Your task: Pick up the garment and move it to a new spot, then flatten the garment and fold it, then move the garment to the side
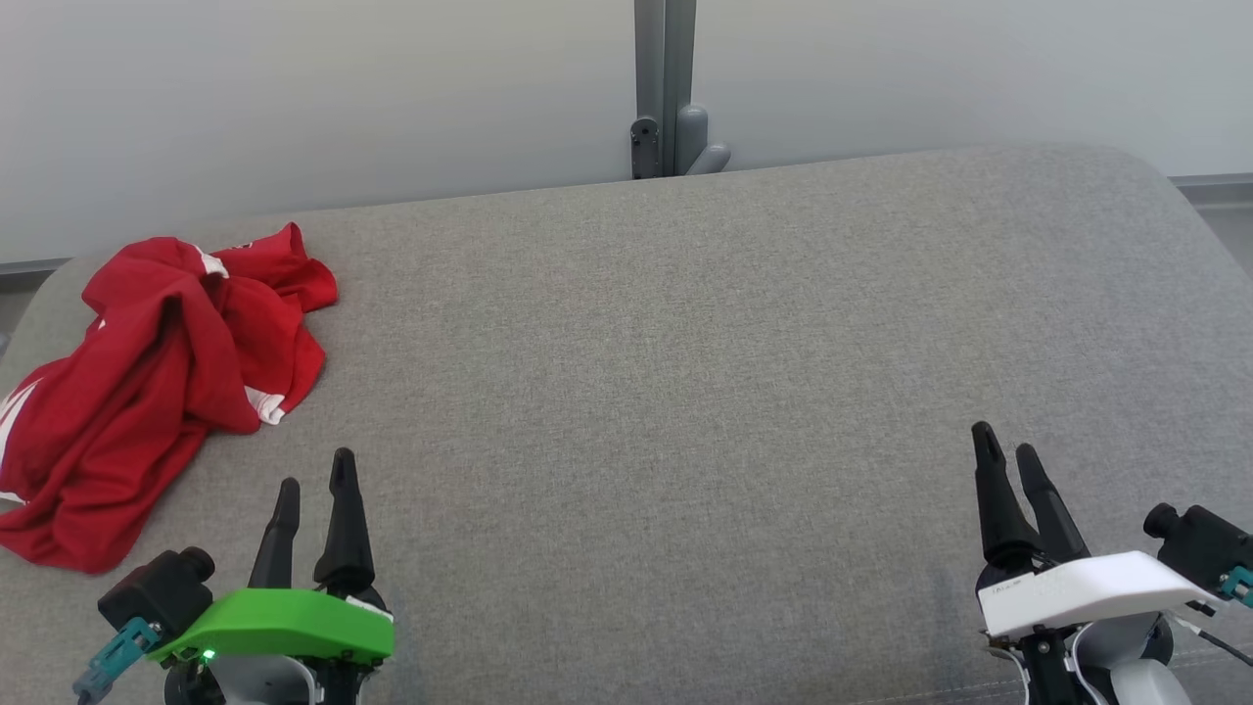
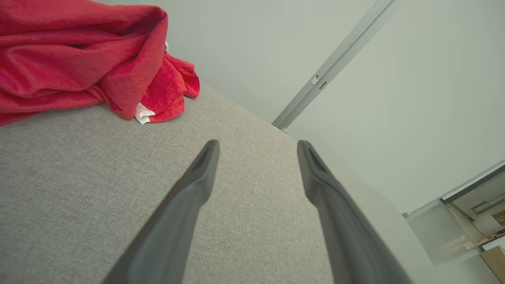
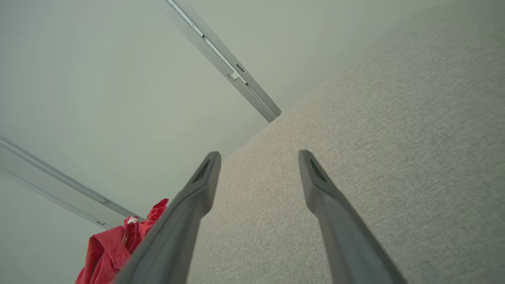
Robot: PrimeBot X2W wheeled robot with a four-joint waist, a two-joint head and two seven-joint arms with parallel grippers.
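The garment [image 1: 157,392] is a crumpled red top with white trim, lying in a heap at the far left of the grey padded surface [image 1: 685,372]. My left gripper [image 1: 315,468] hovers open just right of and below the heap, holding nothing. In the left wrist view the garment [image 2: 79,59] fills the upper left, apart from my open left gripper [image 2: 258,146]. My right gripper [image 1: 1006,439] stands open at the lower right, far from the cloth. The right wrist view has the garment [image 3: 114,248] small at the lower left, beyond my right gripper [image 3: 259,157].
A pale wall with a grey vertical post [image 1: 666,88] runs behind the surface. The surface's rounded corners fall away at the left and right edges. A wide stretch of bare grey fabric lies between the two grippers.
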